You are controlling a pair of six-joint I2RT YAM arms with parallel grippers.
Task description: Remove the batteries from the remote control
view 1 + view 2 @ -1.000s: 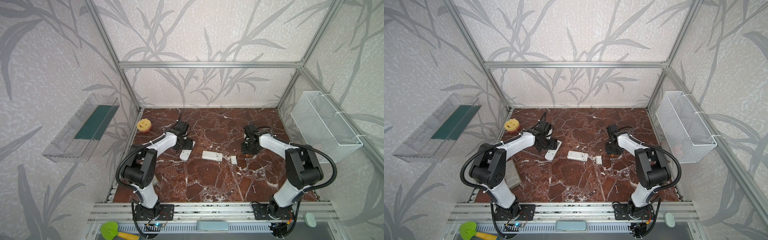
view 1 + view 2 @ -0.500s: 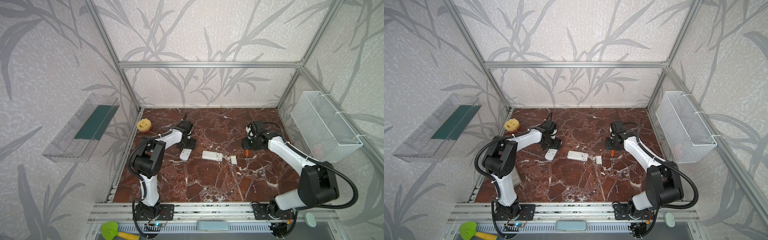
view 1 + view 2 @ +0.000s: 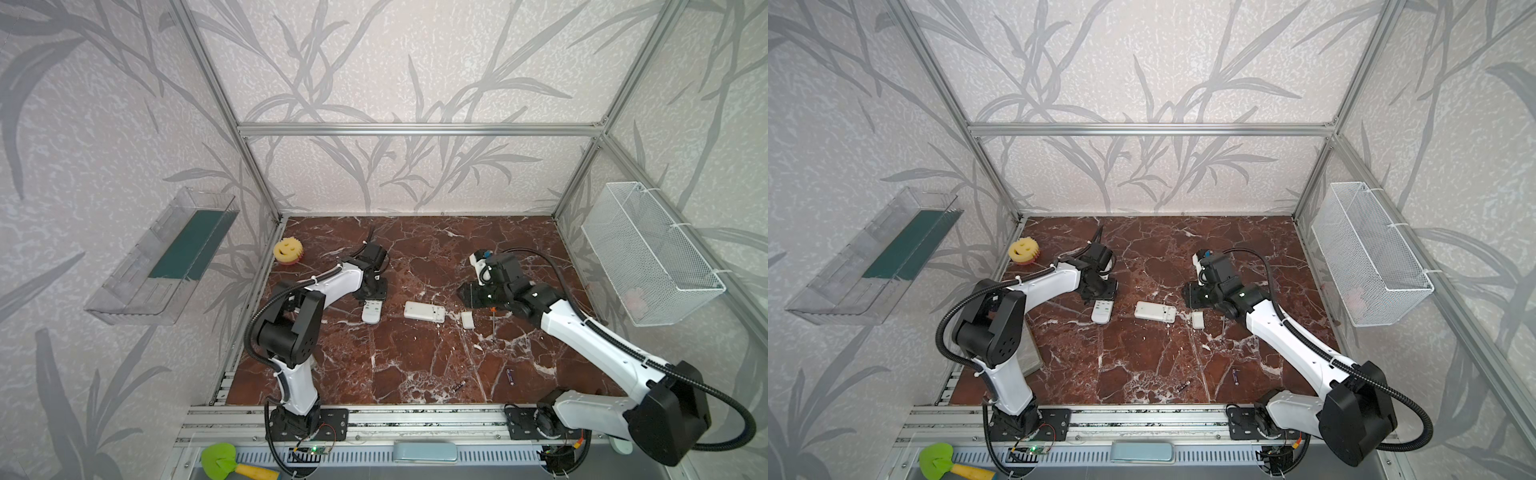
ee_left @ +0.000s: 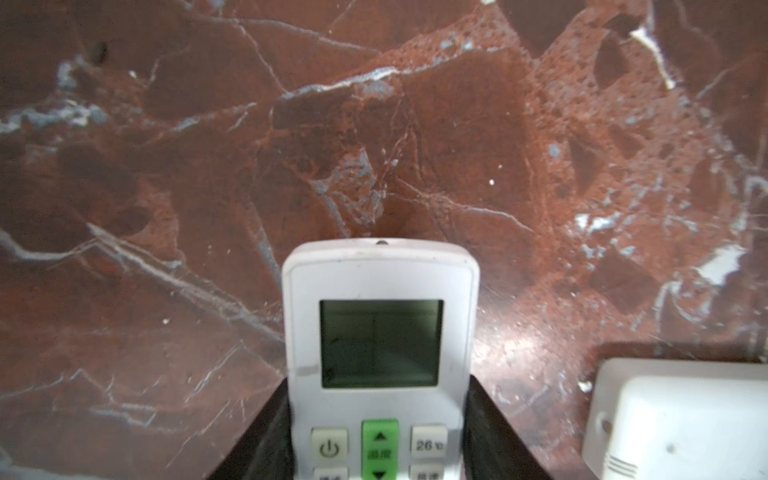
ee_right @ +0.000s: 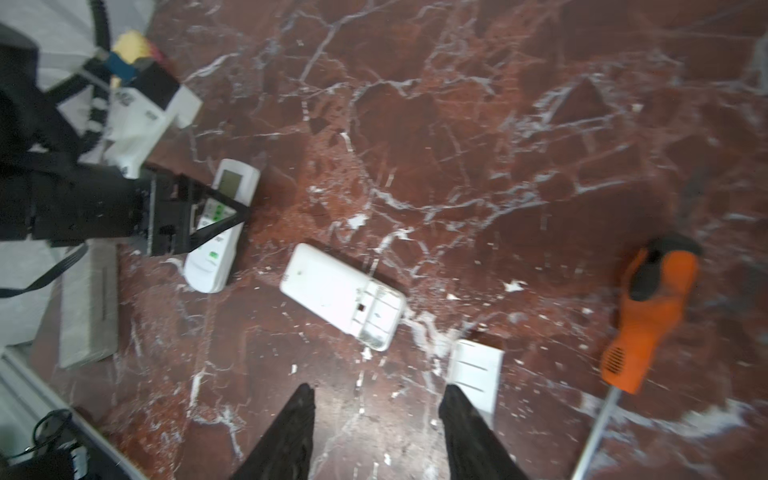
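A white remote control with a display and green buttons point(image 4: 379, 316) lies face up, and my left gripper point(image 4: 379, 378) is shut on its sides. In both top views that remote point(image 3: 371, 311) sits left of centre. A second white remote point(image 5: 328, 286) lies face down in the middle with its battery compartment point(image 5: 378, 316) open and bare. Its loose cover point(image 5: 476, 368) lies by my right gripper point(image 5: 378, 388), which hangs open over bare table. Two dark batteries point(image 3: 510, 376) point(image 3: 459, 386) lie near the front edge.
An orange-handled screwdriver point(image 5: 652, 316) lies right of the cover. A yellow smiley sponge point(image 3: 287, 250) sits at the back left. A grey slab point(image 3: 1030, 349) lies along the left edge. A wire basket point(image 3: 648, 257) hangs on the right wall, a clear bin point(image 3: 166, 257) on the left.
The left jaws have narrowed onto the display remote. The right arm has stretched out and raised its gripper beside the cover, and the screwdriver's handle is now mostly hidden under it in the top views.
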